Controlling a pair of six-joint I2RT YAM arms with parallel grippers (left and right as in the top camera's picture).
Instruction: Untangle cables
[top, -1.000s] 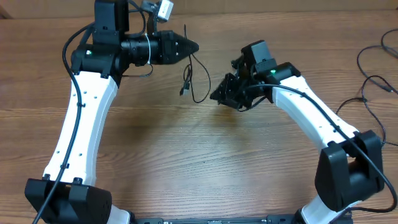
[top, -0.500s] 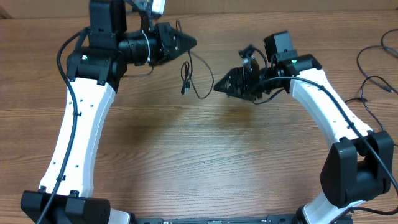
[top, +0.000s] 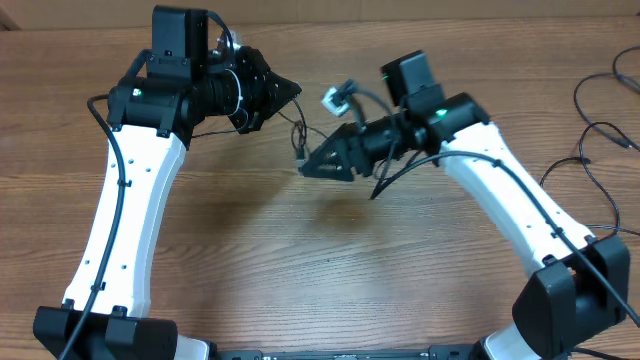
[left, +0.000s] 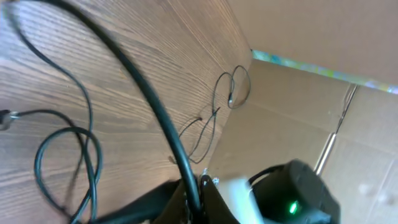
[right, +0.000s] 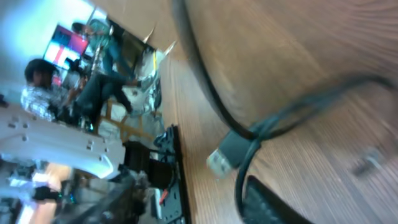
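Wood-grain counter (top: 300, 260) filled the overhead view, with cardboard walling behind it. Both arms had their tips facing each other over the far-middle area. The left tool (top: 288, 90) looked clenched on a thin black cable (top: 299, 140). In the left wrist view that cable (left: 149, 106) ran as a blurred dark line straight into the closed tips at the bottom of the frame. From that grip the cable dropped away toward the right tool (top: 308, 167), so its long axis ran roughly tool to tool and its free end was on the right tool's side. The right tool looked released. Its wrist view showed the plug (right: 227, 152) lying ahead of the spread fingers (right: 273, 199), close to them but not pinched. My read was that the right tool was the nearer one to the plug end, and the plug sat just off its tips, not between them yet. More cables (top: 598, 130) lay well off behind the right arm, far from both tools. Loose loops (left: 231, 87) lay ahead of the left tool, untouched.
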